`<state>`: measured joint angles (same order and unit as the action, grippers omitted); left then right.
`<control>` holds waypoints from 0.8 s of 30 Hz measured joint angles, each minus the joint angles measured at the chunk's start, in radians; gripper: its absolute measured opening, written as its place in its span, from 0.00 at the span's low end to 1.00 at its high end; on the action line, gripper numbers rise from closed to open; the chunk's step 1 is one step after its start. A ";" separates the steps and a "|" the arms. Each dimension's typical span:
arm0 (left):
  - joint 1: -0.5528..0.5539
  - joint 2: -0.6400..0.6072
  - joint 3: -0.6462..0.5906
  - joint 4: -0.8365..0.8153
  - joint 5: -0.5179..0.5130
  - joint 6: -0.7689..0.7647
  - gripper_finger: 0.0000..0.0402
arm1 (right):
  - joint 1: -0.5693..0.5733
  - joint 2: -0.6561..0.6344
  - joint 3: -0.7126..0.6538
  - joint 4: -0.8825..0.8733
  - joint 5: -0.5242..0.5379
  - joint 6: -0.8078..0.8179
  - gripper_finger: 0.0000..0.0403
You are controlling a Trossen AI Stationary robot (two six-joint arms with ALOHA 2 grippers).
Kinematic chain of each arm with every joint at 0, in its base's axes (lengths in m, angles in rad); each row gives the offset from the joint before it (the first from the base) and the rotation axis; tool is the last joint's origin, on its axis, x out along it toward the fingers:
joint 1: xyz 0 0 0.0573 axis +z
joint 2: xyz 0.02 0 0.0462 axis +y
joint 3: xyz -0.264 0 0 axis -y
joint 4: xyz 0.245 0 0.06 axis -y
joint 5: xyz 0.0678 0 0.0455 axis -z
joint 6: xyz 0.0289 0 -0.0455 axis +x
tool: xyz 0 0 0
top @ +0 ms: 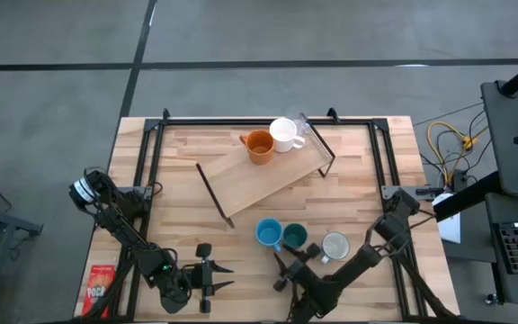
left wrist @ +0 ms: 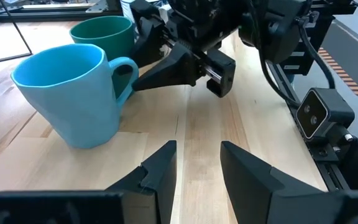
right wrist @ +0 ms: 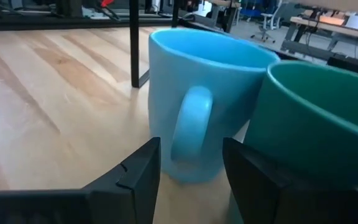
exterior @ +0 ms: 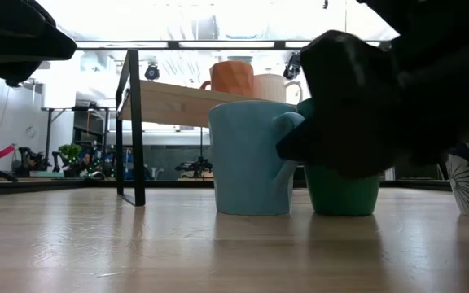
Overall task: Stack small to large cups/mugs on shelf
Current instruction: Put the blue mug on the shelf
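Note:
The orange mug (top: 259, 145) and the white mug (top: 283, 135) stand on the light-wood shelf (top: 259, 180). The light blue mug (top: 269, 233), the dark teal mug (top: 294, 237) and the grey-white mug (top: 334, 245) stand on the table nearer the front. My right gripper (top: 288, 259) is open. Its fingers (right wrist: 138, 174) stand on either side of the blue mug's handle (right wrist: 189, 124), with gaps showing. My left gripper (top: 225, 277) is open and empty at the near left, pointing right across the bare table.
The teal mug (right wrist: 316, 124) stands right beside the blue mug, on my right gripper's side. A clear glass (top: 306, 129) lies at the shelf's far right end. The shelf's black wire legs (exterior: 135, 130) stand behind the mugs. A red packet (top: 102, 286) lies off the near left corner.

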<state>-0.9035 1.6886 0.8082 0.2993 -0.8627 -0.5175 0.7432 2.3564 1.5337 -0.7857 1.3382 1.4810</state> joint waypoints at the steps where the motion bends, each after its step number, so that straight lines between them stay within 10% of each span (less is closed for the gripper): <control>1: 0.000 0.000 0.000 0.000 0.000 0.000 0.28 | -0.003 -0.004 0.000 -0.001 0.003 -0.009 0.41; 9: 0.000 0.000 0.000 0.000 0.000 0.000 0.28 | -0.014 -0.014 0.000 -0.001 0.025 -0.048 0.39; 16: 0.000 0.000 0.000 0.000 0.000 0.000 0.28 | -0.013 -0.015 0.000 0.000 0.027 -0.083 0.09; 24: 0.000 0.000 0.000 -0.001 0.000 0.000 0.28 | -0.004 -0.015 0.000 0.009 0.024 -0.077 0.09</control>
<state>-0.9039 1.6886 0.8082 0.2985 -0.8627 -0.5171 0.7392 2.3417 1.5333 -0.7766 1.3620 1.4039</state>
